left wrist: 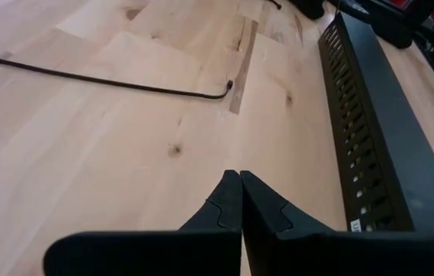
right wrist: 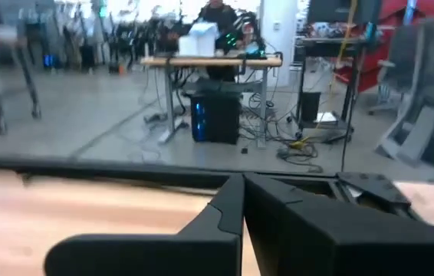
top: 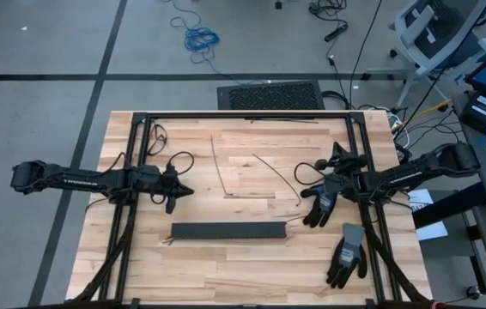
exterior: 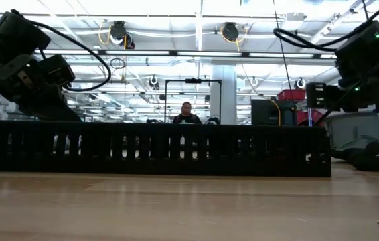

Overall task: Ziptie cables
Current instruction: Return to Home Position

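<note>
You see the left gripper (left wrist: 240, 175) at 9 o'clock on the table (top: 252, 270), the right gripper (right wrist: 241, 179) at 3 o'clock, both pinched closed. The cables (top: 291, 221) barely show at the 3 o'clock end of the black duct (top: 226, 231).

1. This is a robotics lab in an open industrial hall. A dark left arm (top: 80, 178) and right arm (top: 415, 172) reach over a wooden worktop (top: 252, 275) set in a black frame (top: 243, 114).
2. On the grey floor (top: 45, 43) around it lie a coiled blue cable (top: 200, 38) and other loose leads, beside an office chair (top: 436, 26).
3. Strip lights (exterior: 196, 20) and hanging cord reels (exterior: 229, 31) line the high ceiling.
4. Farther off stand a desk (right wrist: 209, 60) with a computer tower (right wrist: 213, 119) under it, and a person (exterior: 187, 112) at another station.
</note>
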Tool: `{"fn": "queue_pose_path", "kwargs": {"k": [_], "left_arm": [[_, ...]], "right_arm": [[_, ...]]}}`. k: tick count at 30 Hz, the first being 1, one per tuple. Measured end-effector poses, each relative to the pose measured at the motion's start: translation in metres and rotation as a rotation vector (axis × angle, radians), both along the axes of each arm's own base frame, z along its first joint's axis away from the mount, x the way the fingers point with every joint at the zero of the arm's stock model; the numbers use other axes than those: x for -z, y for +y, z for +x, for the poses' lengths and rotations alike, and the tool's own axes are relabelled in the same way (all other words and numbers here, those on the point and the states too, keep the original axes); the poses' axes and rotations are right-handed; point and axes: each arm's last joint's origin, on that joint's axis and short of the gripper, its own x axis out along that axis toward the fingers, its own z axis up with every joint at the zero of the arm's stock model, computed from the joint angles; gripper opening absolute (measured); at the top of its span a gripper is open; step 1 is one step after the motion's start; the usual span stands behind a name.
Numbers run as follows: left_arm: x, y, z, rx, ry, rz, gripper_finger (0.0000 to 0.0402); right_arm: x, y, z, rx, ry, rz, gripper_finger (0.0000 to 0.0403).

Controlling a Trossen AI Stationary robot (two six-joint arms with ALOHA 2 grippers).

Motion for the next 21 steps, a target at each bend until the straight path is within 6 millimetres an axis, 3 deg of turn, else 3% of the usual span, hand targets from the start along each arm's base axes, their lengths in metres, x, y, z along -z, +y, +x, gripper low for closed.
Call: {"fn": "queue_pose_path", "kwargs": {"k": [11,21], "left_arm": [[0.000,0.000,0.000,-0.001,0.002,-0.001,0.0000],[0.005,0.000,-0.004,-0.001,0.062,-0.007,0.0000]], "right_arm": [[0.003,0.003,0.006,-0.253,0.067,0.187,0.0000],[-0.037,0.007,-0.005,-0.579,-0.331,0.298,0.0000]]}}
